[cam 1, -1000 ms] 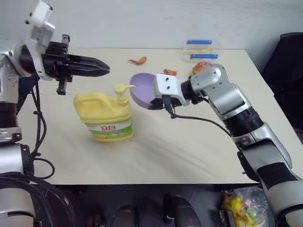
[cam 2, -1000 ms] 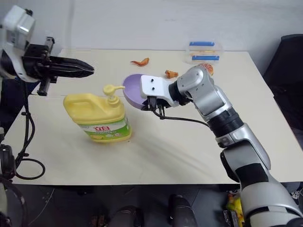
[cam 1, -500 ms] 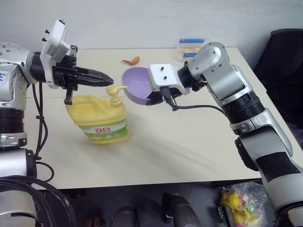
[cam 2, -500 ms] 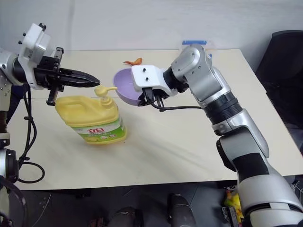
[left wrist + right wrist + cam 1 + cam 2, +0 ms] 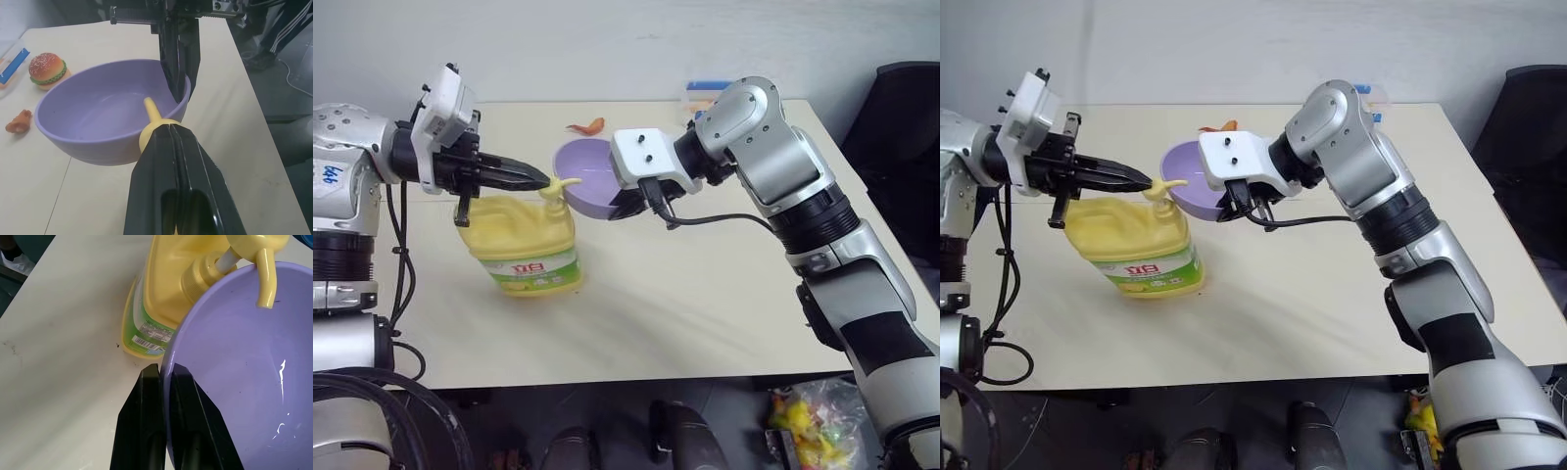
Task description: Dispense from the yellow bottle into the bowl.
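The yellow bottle (image 5: 524,245) stands upright on the table, left of middle. Its pump nozzle (image 5: 558,186) points right, and the spout hangs over the rim of the lilac bowl (image 5: 589,174). My right gripper (image 5: 164,371) is shut on the bowl's near rim, one finger inside and one outside, and holds it up off the table beside the bottle. My left gripper (image 5: 544,182) is shut with nothing in it. Its joined tips (image 5: 169,128) lie on top of the pump head. The bowl's inside (image 5: 107,105) looks empty.
A toy burger (image 5: 47,68) and a small orange piece (image 5: 585,126) lie on the table behind the bowl. A clear blue-lidded container (image 5: 708,90) sits at the far edge. A black chair (image 5: 901,108) stands off the table's right side.
My left gripper has come down from above the bottle onto the pump head. My right gripper has raised the bowl and brought it left, so its rim now sits under the spout.
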Motion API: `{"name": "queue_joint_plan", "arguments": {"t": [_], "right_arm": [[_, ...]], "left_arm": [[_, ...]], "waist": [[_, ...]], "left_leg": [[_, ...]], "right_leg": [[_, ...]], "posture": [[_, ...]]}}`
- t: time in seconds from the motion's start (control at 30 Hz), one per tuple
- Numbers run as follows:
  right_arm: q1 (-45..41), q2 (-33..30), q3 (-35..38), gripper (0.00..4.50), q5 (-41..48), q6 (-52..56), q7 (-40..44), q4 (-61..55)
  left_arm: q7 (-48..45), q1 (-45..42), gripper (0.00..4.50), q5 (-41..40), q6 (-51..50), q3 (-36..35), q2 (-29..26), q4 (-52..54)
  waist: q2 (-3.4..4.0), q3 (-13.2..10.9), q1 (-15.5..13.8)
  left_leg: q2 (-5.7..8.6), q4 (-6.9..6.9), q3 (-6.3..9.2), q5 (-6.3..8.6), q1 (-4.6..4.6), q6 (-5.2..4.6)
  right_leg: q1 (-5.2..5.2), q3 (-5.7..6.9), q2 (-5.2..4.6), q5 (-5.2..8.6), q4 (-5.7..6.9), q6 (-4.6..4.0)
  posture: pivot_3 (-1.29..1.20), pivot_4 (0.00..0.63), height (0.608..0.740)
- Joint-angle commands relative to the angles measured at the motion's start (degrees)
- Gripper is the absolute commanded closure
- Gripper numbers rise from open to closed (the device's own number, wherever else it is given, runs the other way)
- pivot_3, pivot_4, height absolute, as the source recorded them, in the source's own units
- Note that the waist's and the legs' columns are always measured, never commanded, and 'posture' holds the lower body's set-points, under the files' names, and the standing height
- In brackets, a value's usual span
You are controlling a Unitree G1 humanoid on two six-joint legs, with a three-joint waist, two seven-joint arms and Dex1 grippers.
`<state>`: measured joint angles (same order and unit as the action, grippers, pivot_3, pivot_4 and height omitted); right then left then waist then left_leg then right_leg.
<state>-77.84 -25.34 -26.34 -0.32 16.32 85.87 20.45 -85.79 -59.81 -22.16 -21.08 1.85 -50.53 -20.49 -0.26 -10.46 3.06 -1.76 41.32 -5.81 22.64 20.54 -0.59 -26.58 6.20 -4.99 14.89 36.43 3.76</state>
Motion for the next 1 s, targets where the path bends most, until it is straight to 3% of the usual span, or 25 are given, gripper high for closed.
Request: {"name": "queue_joint_plan", "arguments": {"t": [0.03, 0.37, 0.67, 1.0], "right_arm": [[-1.5, -0.4, 1.7, 4.5, 1.2, -0.2, 1.5, -3.3], [-0.4, -0.7, 1.0, 4.5, 0.2, -1.7, 1.6, -3.9], [-0.2, -1.1, 0.9, 4.5, -0.4, -3.0, 1.7, -3.1], [-0.1, -1.1, 0.8, 4.5, -1.2, -4.1, 1.6, -2.3]], "left_arm": [[0.7, -0.1, 4.48, 1.6, 0.7, 0.4, 0.6, 0.2], [1.3, 1.3, 4.48, 5.1, 3.9, 2.3, 0.7, -1.1], [1.2, -1.8, 4.48, 2.5, 0.6, -0.7, 1.7, -2.5], [1.2, 2.4, 4.48, 6.5, 4.7, 2.4, 1.0, -1.3]], "waist": [[0.0, 0.0, 0.0], [0.0, 0.0, 0.0], [0.0, 0.0, 0.0], [0.0, 0.0, 0.0]], "left_leg": [[0.0, 0.02, 0.0, 0.0, 0.0, 0.0], [0.0, 0.04, -0.03, 0.0, -0.08, 0.0], [0.01, 0.03, -0.03, -0.01, -0.09, -0.01], [0.01, 0.04, -0.03, -0.01, -0.12, -0.01]], "right_leg": [[0.0, 0.0, 0.0, 0.0, 0.01, 0.0], [0.03, -0.02, -0.04, 0.0, 0.09, 0.0], [0.03, -0.01, -0.06, 0.0, 0.12, -0.01], [0.05, -0.01, -0.13, 0.01, 0.16, -0.01]], "posture": [[0.0, 0.15, 0.74], [0.0, 0.15, 0.74], [0.0, 0.15, 0.74], [0.0, 0.15, 0.74]]}}
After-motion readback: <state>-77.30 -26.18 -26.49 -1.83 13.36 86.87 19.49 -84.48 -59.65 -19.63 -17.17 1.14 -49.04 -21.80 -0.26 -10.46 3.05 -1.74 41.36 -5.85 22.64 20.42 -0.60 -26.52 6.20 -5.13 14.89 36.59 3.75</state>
